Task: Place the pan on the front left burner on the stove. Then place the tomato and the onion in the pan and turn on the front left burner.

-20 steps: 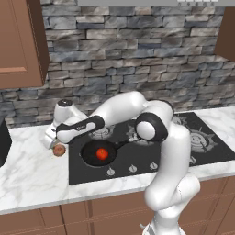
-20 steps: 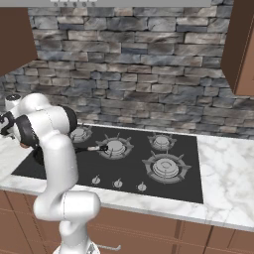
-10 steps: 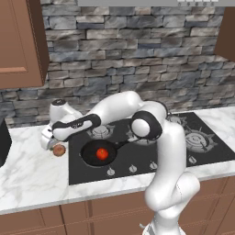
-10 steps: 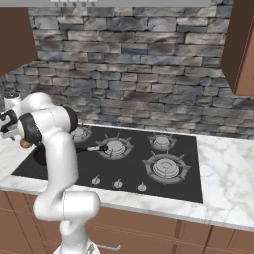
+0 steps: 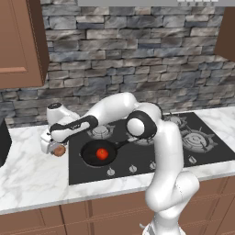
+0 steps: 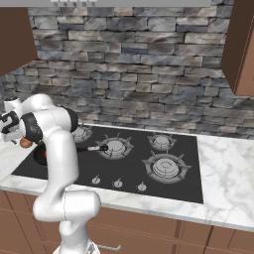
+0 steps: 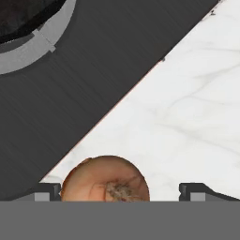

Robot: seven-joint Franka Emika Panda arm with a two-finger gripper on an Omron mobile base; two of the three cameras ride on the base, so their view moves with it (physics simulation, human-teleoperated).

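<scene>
Straddling the onion (image 7: 106, 179) on the worktop (image 7: 197, 112), the spread hand (image 7: 121, 191) has it between its fingertips.

A home kitchen: a flat black glass gas cooktop (image 6: 124, 158) with grey burners and small silver knobs (image 6: 117, 183) fills the middle of the frame, set into a white marble counter (image 6: 225, 173). Grey stacked-stone wall (image 6: 129, 64) spans the top, brown wooden cabinets (image 5: 18, 41) at upper left.
</scene>
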